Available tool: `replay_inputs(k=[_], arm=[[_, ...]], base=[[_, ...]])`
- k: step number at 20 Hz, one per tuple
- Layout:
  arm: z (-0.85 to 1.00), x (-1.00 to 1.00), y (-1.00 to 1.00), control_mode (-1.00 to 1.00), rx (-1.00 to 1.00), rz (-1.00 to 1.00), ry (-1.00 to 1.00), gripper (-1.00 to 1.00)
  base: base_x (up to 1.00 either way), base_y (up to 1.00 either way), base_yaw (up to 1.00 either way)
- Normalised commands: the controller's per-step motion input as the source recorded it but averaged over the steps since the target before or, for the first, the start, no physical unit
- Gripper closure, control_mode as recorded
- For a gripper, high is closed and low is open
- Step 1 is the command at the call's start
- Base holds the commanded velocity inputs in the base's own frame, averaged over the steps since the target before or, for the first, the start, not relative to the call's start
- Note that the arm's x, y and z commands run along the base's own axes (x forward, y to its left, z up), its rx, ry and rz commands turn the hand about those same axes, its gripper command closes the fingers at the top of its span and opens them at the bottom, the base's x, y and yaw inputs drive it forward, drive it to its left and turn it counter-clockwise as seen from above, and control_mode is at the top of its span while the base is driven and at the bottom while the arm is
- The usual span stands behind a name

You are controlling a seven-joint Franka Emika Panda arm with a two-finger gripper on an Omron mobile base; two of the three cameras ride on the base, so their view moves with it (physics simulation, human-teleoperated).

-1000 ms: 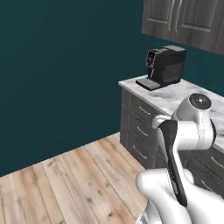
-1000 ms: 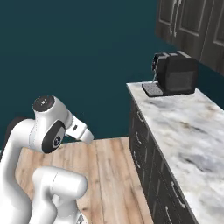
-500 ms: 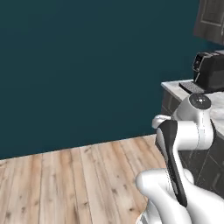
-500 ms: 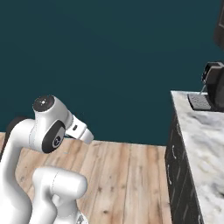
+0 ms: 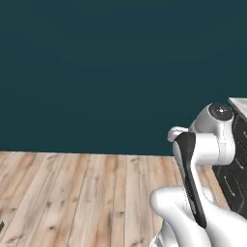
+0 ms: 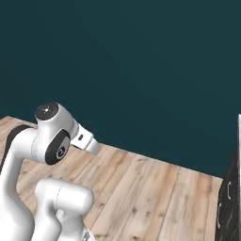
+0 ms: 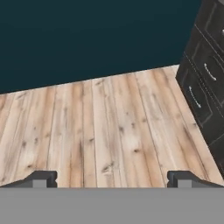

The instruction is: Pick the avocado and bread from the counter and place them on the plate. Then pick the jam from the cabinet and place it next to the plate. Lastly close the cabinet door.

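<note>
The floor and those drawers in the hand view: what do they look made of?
The floor looks like light wooden planks with a matt finish: long boards with seams, grain and dark knots. The drawers look like dark grey wood or laminate, with faint grain and short pale metal-looking handles. Being rendered, neither is certain.

The floor (image 7: 109, 127) is pale wood planking with brown knots and streaky grain, matt with a faint sheen; the wall (image 5: 106, 72) above the floor is flat, smooth, matt dark teal; the drawers (image 7: 205, 83) at the floor's right edge are dark grey wood-grain with small shiny silver metal handles; the arm (image 5: 212, 144) over the floor looks like smooth glossy white plastic with dark matt joints; a sliver of pale marble surface (image 5: 240, 103) tops the drawers.
</note>
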Motion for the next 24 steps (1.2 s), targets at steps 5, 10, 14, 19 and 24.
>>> replay_inputs(k=[5,10,14,19,24], arm=[[0.0,0.0,0.0,1.0,0.0,0.0,0.0,-1.0],[0.0,0.0,0.0,1.0,0.0,0.0,0.0,-1.0],[0.0,0.0,0.0,1.0,0.0,0.0,0.0,-1.0],[0.0,0.0,0.0,1.0,0.0,0.0,0.0,-1.0],[0.0,0.0,0.0,1.0,0.0,0.0,0.0,-1.0]], base=[[0.0,0.0,0.5],[-0.01,0.0,0.5],[0.0,0.0,0.5],[0.0,0.0,0.5],[0.0,0.0,0.5]])
